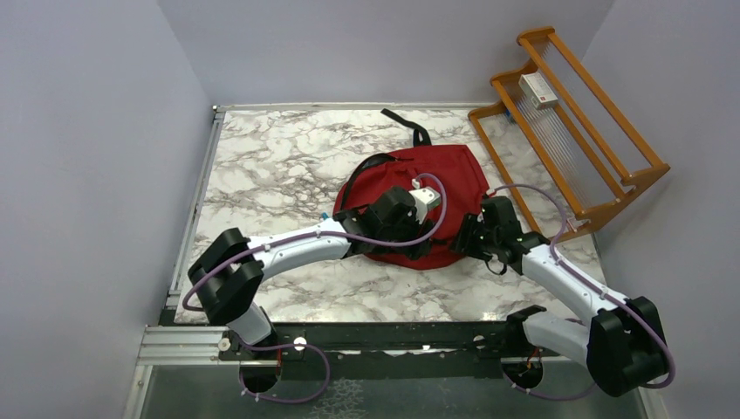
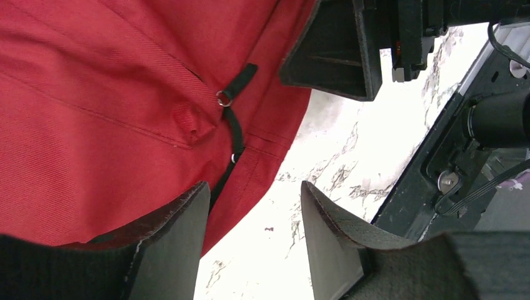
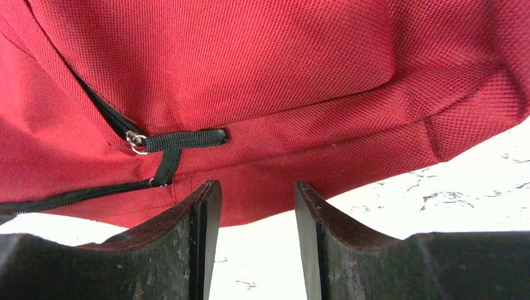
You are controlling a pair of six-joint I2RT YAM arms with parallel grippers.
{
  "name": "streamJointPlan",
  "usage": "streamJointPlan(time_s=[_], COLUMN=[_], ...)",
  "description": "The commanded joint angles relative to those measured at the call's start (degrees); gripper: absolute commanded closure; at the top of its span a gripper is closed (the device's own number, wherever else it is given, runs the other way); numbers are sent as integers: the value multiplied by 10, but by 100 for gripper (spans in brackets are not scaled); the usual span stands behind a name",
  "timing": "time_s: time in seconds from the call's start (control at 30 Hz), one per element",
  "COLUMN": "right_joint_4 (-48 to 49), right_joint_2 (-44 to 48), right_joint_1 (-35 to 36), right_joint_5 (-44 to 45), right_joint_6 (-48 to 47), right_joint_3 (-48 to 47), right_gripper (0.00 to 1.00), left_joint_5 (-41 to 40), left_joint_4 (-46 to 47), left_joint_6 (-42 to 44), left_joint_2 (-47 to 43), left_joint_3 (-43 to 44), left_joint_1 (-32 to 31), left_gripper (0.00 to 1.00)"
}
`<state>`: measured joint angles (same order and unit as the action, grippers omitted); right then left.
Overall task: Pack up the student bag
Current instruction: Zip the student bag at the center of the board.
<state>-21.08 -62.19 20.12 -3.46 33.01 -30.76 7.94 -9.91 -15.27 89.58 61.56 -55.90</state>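
The student bag (image 1: 410, 170) is a red backpack lying flat in the middle of the marble table, with a black strap (image 1: 405, 123) trailing behind it. My left gripper (image 1: 403, 229) hovers over the bag's near edge. In the left wrist view the gripper (image 2: 253, 194) is open and empty, with the bag (image 2: 94, 106) and a black zip pull (image 2: 230, 112) just ahead. My right gripper (image 1: 464, 237) is at the bag's near right edge. In the right wrist view it (image 3: 256, 187) is open and empty, facing the bag (image 3: 262, 75) and a zip pull (image 3: 181, 140).
A wooden rack (image 1: 572, 131) stands at the back right with a white box (image 1: 538, 90) on its upper shelf. A small blue item (image 1: 324, 215) peeks out beside my left arm. A metal rail (image 1: 349, 336) runs along the table's near edge.
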Motion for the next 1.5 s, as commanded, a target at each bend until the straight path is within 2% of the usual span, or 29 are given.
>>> streamJointPlan(time_s=[0.0, 0.3, 0.83, 1.1, 1.47], right_joint_4=[34, 33, 38, 39, 40], right_joint_2=[9, 25, 28, 29, 33], right_joint_1=[-3, -3, -3, -3, -3], right_joint_5=[-37, -31, -33, -33, -31], right_joint_6=[20, 24, 22, 21, 24], right_joint_3=[21, 39, 45, 47, 50], right_gripper=[50, 56, 58, 59, 59], left_joint_5=[22, 21, -15, -51, -69], left_joint_4=[60, 68, 77, 53, 42], left_joint_6=[-24, -27, -13, 7, 22], left_joint_2=[32, 98, 175, 204, 230], left_joint_3=[-6, 20, 57, 82, 91], left_joint_1=[-12, -16, -19, -21, -27], left_gripper=[44, 50, 51, 52, 63])
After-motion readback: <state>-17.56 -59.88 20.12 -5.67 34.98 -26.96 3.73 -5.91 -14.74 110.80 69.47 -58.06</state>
